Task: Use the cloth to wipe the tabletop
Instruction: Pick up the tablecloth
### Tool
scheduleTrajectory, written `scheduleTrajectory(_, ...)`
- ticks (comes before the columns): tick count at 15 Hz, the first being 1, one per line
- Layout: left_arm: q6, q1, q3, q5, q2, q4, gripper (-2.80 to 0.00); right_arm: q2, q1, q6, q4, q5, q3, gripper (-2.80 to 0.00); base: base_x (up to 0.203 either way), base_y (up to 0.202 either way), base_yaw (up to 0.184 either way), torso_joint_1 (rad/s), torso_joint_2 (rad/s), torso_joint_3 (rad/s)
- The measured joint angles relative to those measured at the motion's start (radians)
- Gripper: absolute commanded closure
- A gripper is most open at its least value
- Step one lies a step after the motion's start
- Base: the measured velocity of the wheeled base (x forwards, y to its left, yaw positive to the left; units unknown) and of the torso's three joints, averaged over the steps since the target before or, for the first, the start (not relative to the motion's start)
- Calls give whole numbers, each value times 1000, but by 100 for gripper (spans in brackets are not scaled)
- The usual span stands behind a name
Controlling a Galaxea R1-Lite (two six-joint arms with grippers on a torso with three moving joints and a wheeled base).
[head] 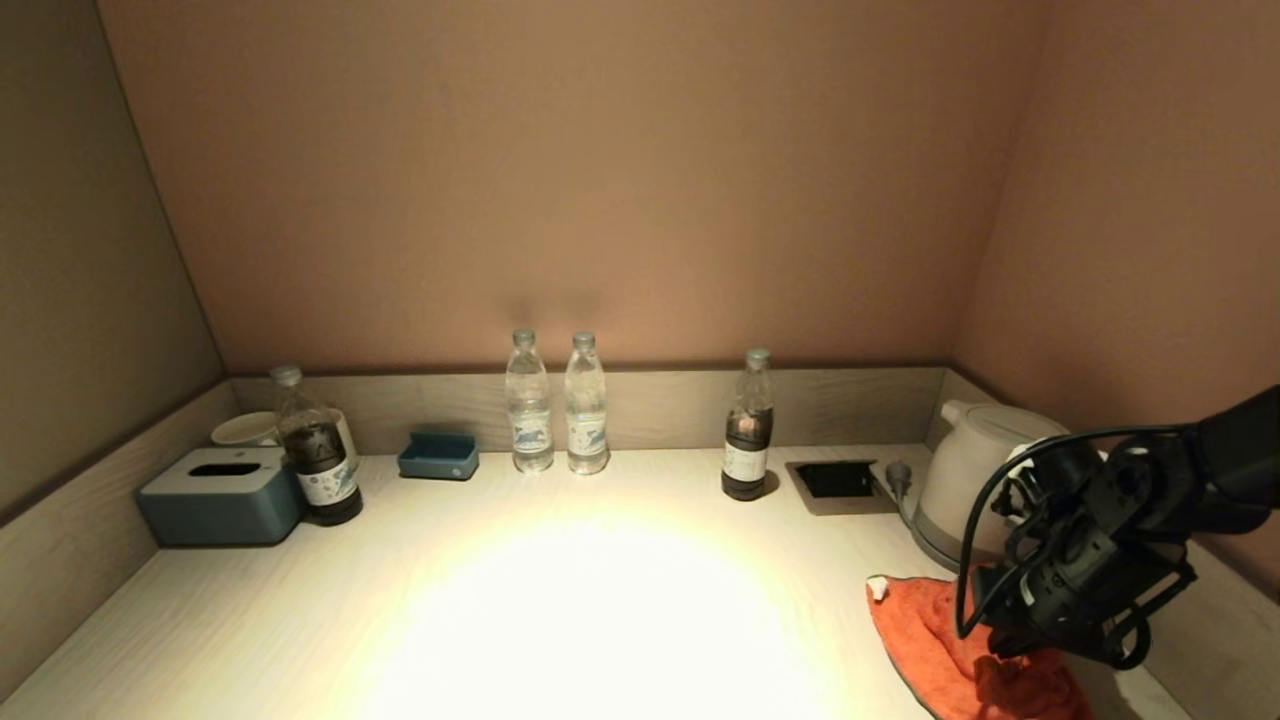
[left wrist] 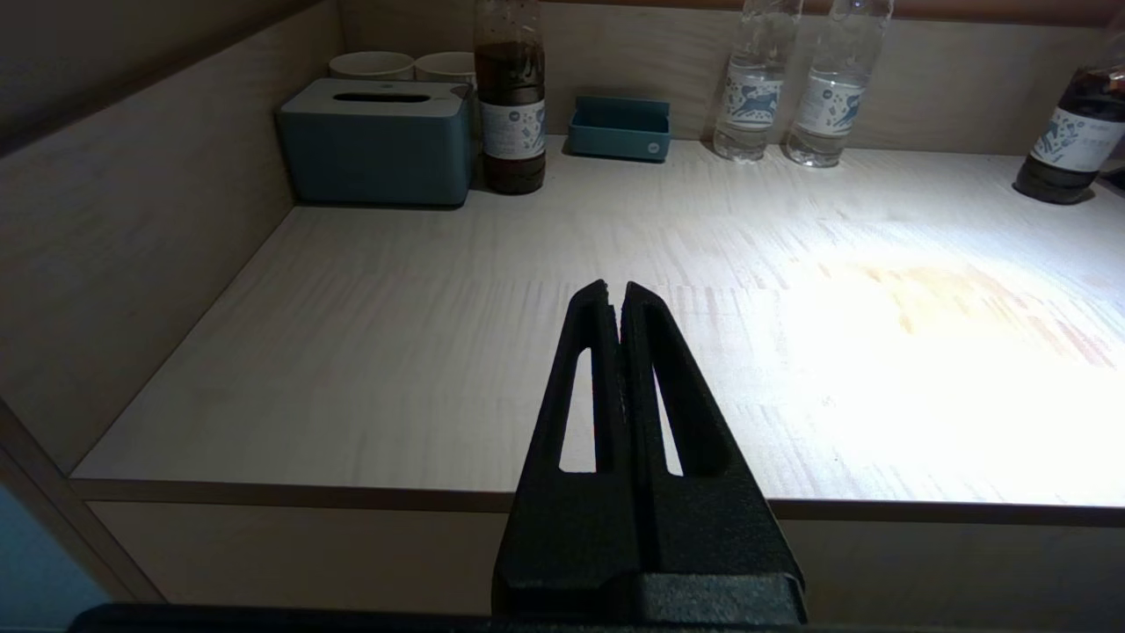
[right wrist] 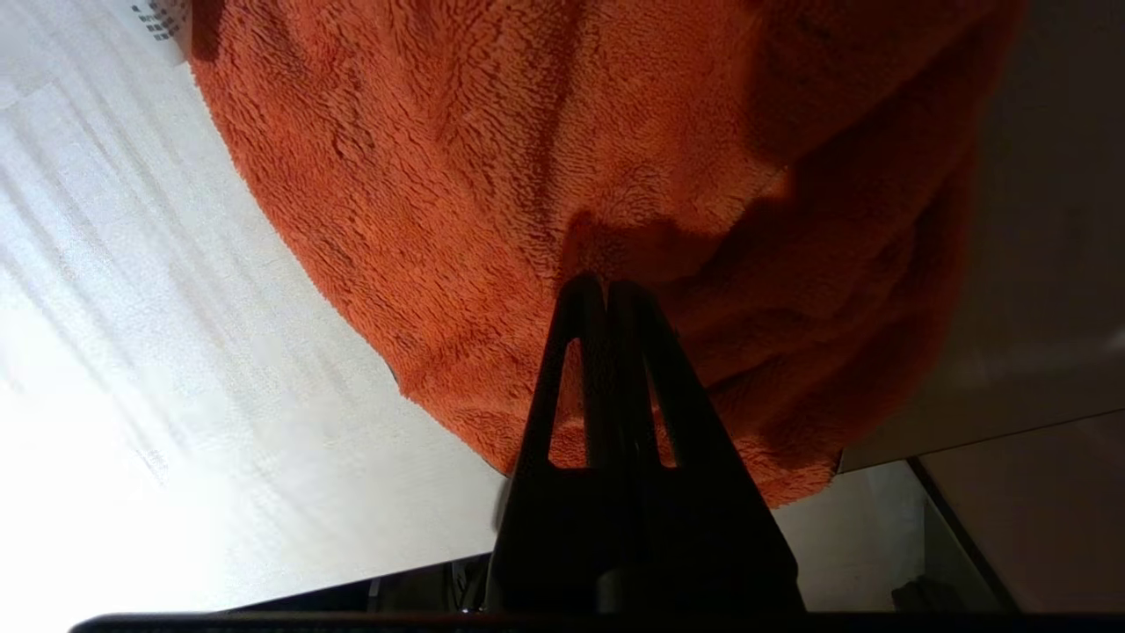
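Observation:
An orange fluffy cloth (head: 930, 640) lies rumpled on the pale wooden tabletop (head: 560, 600) at the front right corner. My right gripper (head: 1000, 650) is down on the cloth's right part. In the right wrist view the gripper (right wrist: 606, 283) is shut, with a raised fold of the cloth (right wrist: 527, 158) pinched at its tips. My left gripper (left wrist: 615, 287) is shut and empty. It hangs parked over the table's front edge on the left and is out of the head view.
A white kettle (head: 975, 475) stands just behind the cloth, beside a socket recess (head: 838, 481). Along the back wall stand a dark bottle (head: 748, 430), two water bottles (head: 556, 405), a blue tray (head: 438, 456), another dark bottle (head: 315, 450), a tissue box (head: 222, 495) and cups (head: 245, 428).

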Motion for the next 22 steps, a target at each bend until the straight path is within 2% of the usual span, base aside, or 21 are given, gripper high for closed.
scheduleTrajectory(1, 0, 0, 0, 0, 0, 0, 0, 3, -1, 0, 0, 0, 0, 0, 0, 0, 0, 0, 0, 0)
scheduleTrajectory(2, 0, 1, 0, 0, 0, 0, 0, 10, -3, 0, -3, -2, 1, -280, 0, 0, 0, 0, 0, 0)
scheduleTrajectory(22, 0, 0, 0, 0, 0, 0, 0, 24, -6, 3, -48, -9, 12, -280, 0, 0, 0, 0, 0, 0)
